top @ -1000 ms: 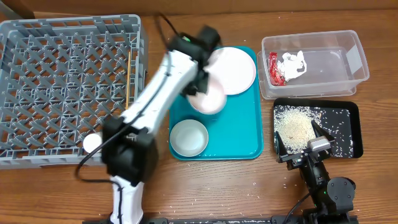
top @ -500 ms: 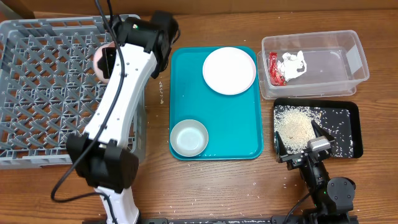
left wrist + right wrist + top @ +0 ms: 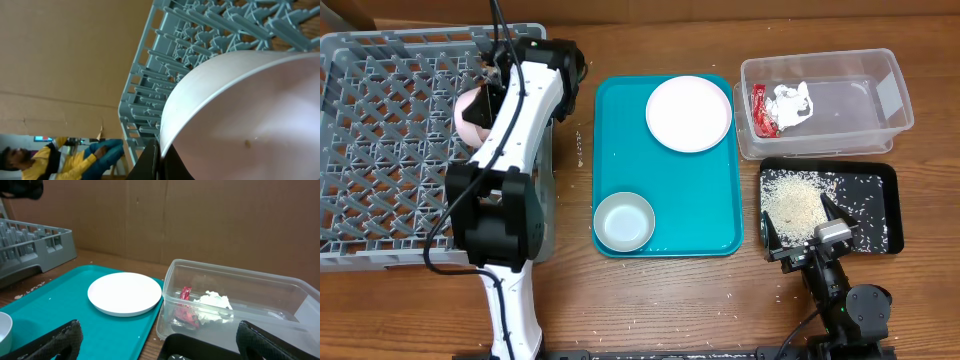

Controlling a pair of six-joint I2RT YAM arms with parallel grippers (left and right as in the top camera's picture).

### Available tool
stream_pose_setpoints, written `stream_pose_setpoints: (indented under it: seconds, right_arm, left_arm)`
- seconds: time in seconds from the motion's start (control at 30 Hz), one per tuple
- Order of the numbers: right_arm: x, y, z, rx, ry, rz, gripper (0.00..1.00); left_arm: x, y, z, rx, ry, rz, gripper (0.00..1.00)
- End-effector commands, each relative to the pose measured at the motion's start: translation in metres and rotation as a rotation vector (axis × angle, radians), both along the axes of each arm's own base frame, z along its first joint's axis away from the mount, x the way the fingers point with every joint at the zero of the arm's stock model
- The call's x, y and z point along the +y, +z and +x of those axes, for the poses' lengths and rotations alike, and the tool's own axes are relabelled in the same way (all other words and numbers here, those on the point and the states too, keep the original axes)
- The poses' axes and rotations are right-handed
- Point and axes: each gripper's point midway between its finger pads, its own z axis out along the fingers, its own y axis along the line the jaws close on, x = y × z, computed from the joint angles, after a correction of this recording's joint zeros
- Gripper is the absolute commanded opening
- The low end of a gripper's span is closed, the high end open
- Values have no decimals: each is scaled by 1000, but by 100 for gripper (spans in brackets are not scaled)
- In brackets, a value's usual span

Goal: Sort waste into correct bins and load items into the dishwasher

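Note:
My left gripper (image 3: 488, 98) is shut on the rim of a pink bowl (image 3: 470, 112) and holds it over the grey dish rack (image 3: 380, 150); in the left wrist view the bowl (image 3: 240, 115) fills the frame above the rack's lattice (image 3: 200, 30). My right gripper (image 3: 810, 228) is open and empty, resting near the black tray (image 3: 880, 180) of rice grains (image 3: 795, 200). The clear tub (image 3: 880, 95) holds the red wrapper (image 3: 762, 108) and white tissue (image 3: 790, 103); both show in the right wrist view (image 3: 186, 311). A flat plate (image 3: 689, 112) and a small bowl (image 3: 624, 221) lie on the teal tray (image 3: 690, 210).
A wooden chopstick (image 3: 527, 120) lies in the rack near its right wall. A small white cup (image 3: 468, 229) sits at the rack's front right. Loose rice grains (image 3: 790, 295) are scattered on the wooden table between the dish rack and the teal tray.
My left arm carried the bowl from the teal tray leftward over the dish rack and turned it. The right arm has not moved.

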Motion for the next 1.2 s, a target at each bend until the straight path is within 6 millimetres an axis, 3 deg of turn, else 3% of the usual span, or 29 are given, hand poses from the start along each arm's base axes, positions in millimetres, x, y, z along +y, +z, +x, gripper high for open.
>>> stream_pose_setpoints:
  seconds: [0.0, 0.17, 0.43, 0.47, 0.6, 0.7, 0.8, 0.87, 0.93, 0.97, 1.03, 1.17]
  right_arm:
    - [-2, -2, 0, -5, -11, -3, 100]
    - [-2, -2, 0, -5, -11, -3, 100]
    - [-2, -2, 0, -5, -11, -3, 100]
    - [-2, -2, 0, -5, -11, -3, 99]
    - [-2, -2, 0, -5, -11, -3, 100]
    - [-2, -2, 0, -5, -11, -3, 100]
    - [-2, -2, 0, -5, -11, -3, 100]
    - [-2, -2, 0, -5, -11, -3, 100]
    - [-2, -2, 0, -5, -11, -3, 99]
    - [-2, -2, 0, -5, -11, -3, 100]
    - [-2, -2, 0, -5, -11, -3, 100]
    - [-2, -2, 0, -5, -11, -3, 99]
  left_arm:
    - [-1, -12, 1, 53, -6, 23, 4]
    - [-6, -12, -5, 100, -15, 17, 4]
    - [-38, -24, -8, 128, -54, -64, 4]
    - [-42, -26, -9, 130, -59, -72, 6]
    - [-59, -32, -12, 144, -74, -121, 32]
    - [-77, -33, -17, 142, -72, -213, 40]
    - [-115, -33, -16, 86, -87, -406, 52]
    - [-152, -38, -7, 43, -133, -584, 76]
    - [-202, -48, 6, 41, -234, -814, 98]
    - [-231, -53, 13, 58, -316, -934, 100]
    - [-270, -57, 22, 89, -453, -1081, 100]
    - [-305, -61, 41, 1, -515, -1221, 95]
